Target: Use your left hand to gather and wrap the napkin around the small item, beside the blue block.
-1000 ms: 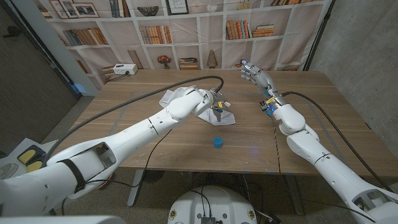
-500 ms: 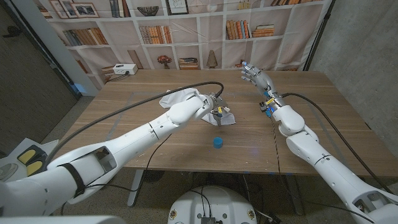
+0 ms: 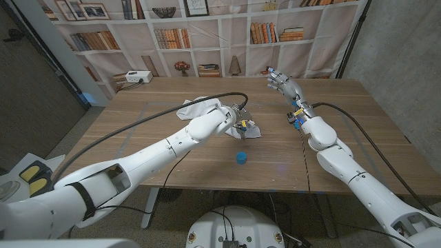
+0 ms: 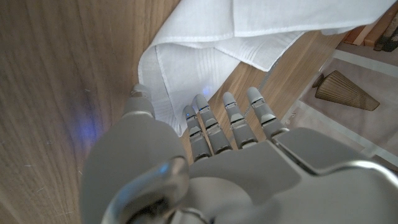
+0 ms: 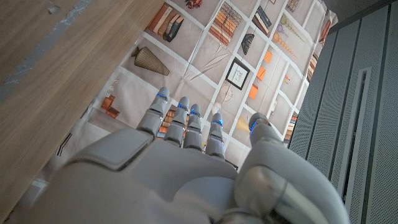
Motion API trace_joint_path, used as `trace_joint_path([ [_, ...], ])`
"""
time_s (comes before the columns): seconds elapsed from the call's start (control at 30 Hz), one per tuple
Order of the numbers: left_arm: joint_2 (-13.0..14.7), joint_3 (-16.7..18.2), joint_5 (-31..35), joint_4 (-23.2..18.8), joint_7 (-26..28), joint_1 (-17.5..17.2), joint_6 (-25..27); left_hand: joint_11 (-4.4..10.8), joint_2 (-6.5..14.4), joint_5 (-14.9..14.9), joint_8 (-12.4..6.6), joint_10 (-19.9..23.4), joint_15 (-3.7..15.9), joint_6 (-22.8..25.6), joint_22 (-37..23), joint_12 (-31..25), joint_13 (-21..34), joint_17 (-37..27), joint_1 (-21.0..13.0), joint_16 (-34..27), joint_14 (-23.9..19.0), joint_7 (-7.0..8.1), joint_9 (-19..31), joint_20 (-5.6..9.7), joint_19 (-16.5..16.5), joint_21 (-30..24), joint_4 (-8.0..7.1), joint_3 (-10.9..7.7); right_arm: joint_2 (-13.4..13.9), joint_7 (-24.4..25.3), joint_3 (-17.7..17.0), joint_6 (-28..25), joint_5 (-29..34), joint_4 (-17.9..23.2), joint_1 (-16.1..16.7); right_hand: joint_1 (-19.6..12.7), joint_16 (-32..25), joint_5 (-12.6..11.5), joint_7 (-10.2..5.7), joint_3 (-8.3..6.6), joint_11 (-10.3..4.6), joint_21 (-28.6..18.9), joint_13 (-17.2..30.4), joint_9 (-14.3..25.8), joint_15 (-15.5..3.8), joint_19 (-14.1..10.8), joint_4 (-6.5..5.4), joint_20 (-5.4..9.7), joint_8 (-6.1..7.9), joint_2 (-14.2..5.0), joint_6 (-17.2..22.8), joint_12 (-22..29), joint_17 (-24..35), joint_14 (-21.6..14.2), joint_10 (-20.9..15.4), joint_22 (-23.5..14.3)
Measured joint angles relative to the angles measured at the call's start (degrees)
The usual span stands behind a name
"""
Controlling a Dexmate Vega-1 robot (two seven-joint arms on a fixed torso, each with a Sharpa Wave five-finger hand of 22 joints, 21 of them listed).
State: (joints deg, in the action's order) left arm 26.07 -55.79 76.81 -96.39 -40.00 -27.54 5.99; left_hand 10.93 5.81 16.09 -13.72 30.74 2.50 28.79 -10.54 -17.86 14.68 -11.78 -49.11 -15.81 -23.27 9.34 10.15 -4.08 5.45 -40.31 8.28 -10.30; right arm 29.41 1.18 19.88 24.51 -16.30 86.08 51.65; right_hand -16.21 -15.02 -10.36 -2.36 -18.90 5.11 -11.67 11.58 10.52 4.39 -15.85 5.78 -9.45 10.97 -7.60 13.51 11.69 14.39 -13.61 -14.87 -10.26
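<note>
Your left hand [image 3: 239, 121] has lowered to the napkin [image 3: 200, 107], fingers [image 4: 233, 117] apart and gripping nothing, so the wrap beside the blue block [image 3: 241, 158] remains undone, while your right hand [image 3: 284, 84] hangs open.

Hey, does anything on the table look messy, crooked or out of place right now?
Only the white cloth napkin: it lies rumpled and folded over itself under the left hand, not spread flat. The small blue block stands upright, apart from it.

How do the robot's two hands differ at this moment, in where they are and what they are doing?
The left hand is at mid-table over the white napkin, fingers reaching onto the cloth; the right hand is raised near the table's far edge, touching nothing. The left hand is close to the blue block; the right hand is far from it. Both have fingers spread.
</note>
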Motion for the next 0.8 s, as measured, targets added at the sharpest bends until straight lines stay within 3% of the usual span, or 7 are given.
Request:
trace_joint_path([
  [0.07,0.04,0.01,0.05,0.26,0.72,-0.16,0.41,0.25,1.42,-1.17,-0.96,3.60,0.06,2.22,0.00,-0.79,-0.70,0.08,-3.17,-0.34,-2.62,-1.41,-0.04,0.79,1.58,-0.31,0.79,-1.74,0.03,0.14,0.07,-0.20,0.11,0.12,0.00,0.00,0.00,0.00,0.00,0.00,0.00,0.00,0.00,0.00,0.00,0.00,0.00,0.00,0.00,0.00,0.00,0.00,0.03,0.00,0.00,0.00],
  [0.2,0.37,0.11,0.07,0.57,2.43,-0.62,0.71,0.28,1.51,-3.24,-2.37,9.76,0.27,5.37,0.00,-2.28,-0.97,-0.31,-5.79,-1.53,-7.08,-3.97,-0.03,2.15,4.10,-0.96,1.28,-3.77,0.10,0.35,0.16,-0.55,0.36,0.32,0.00,0.00,0.00,0.00,0.00,0.00,0.00,0.00,0.00,0.00,0.00,0.00,0.00,0.00,0.00,0.00,0.00,0.00,0.13,0.00,0.00,0.00],
  [0.33,0.80,0.30,0.00,0.67,4.85,-1.30,1.04,0.75,2.19,-4.90,-6.17,17.17,0.79,5.90,-0.28,-4.91,0.86,-2.66,-9.94,-4.91,-13.63,-4.13,-0.02,3.26,7.14,-2.35,1.43,-5.38,0.15,0.57,0.25,-0.97,0.51,0.48,-0.01,0.00,0.00,0.00,0.00,0.00,0.00,0.00,0.00,0.00,0.00,0.00,0.00,0.00,0.00,0.00,0.00,0.00,0.13,0.00,0.00,0.00],
  [0.43,1.16,0.58,-0.01,0.68,6.82,-1.93,1.43,0.84,2.99,-5.54,-9.61,22.61,1.49,11.30,-0.73,-8.41,4.03,-5.46,-14.63,-7.79,-19.19,-4.35,1.89,3.62,8.77,-4.06,1.57,-6.96,0.18,0.62,0.32,-1.19,0.64,0.57,-0.07,0.00,0.00,0.00,0.00,0.00,0.00,0.00,0.00,0.00,0.00,0.00,0.00,0.00,0.00,0.00,0.00,0.00,0.13,0.00,0.00,0.00],
  [0.53,1.51,0.92,-0.16,0.69,9.93,-2.76,2.08,0.61,2.57,-5.76,-10.97,24.23,2.39,12.44,-1.08,-10.49,5.35,-7.55,-16.95,-9.32,-22.19,-4.60,2.64,3.44,9.87,-5.52,1.59,-7.70,0.18,0.68,0.39,-1.41,0.67,0.60,-0.23,0.00,0.00,0.00,0.00,0.00,0.00,0.00,0.00,0.00,0.00,0.00,0.00,0.00,0.00,0.00,0.00,0.00,0.13,0.00,0.00,0.00],
  [0.63,1.76,1.42,-0.54,0.56,12.41,-3.46,2.57,0.42,2.50,-5.81,-11.62,24.38,3.04,25.54,-1.23,-12.15,5.35,-8.60,-18.06,-9.66,-23.12,-3.43,3.00,3.57,10.31,-6.31,1.59,-7.69,0.18,0.69,0.49,-1.53,0.69,0.60,-0.36,0.00,0.00,0.00,0.32,0.00,0.00,0.00,0.00,0.00,0.00,0.00,0.00,0.00,0.00,0.00,0.32,0.00,0.13,0.00,0.00,0.00],
  [0.8,2.06,3.26,-2.69,-0.15,17.26,-5.51,4.16,0.11,2.55,-5.98,-11.89,24.69,3.02,27.12,-1.34,-12.76,5.35,-9.35,-18.77,-10.15,-23.57,-3.82,2.81,3.37,10.51,-6.95,1.60,-7.69,0.14,0.70,0.59,-1.65,0.76,0.60,-0.51,0.00,0.00,0.00,0.32,0.00,0.00,0.00,0.00,0.00,0.00,0.00,0.00,0.00,0.00,0.00,0.32,0.00,0.13,0.00,0.00,0.00],
])
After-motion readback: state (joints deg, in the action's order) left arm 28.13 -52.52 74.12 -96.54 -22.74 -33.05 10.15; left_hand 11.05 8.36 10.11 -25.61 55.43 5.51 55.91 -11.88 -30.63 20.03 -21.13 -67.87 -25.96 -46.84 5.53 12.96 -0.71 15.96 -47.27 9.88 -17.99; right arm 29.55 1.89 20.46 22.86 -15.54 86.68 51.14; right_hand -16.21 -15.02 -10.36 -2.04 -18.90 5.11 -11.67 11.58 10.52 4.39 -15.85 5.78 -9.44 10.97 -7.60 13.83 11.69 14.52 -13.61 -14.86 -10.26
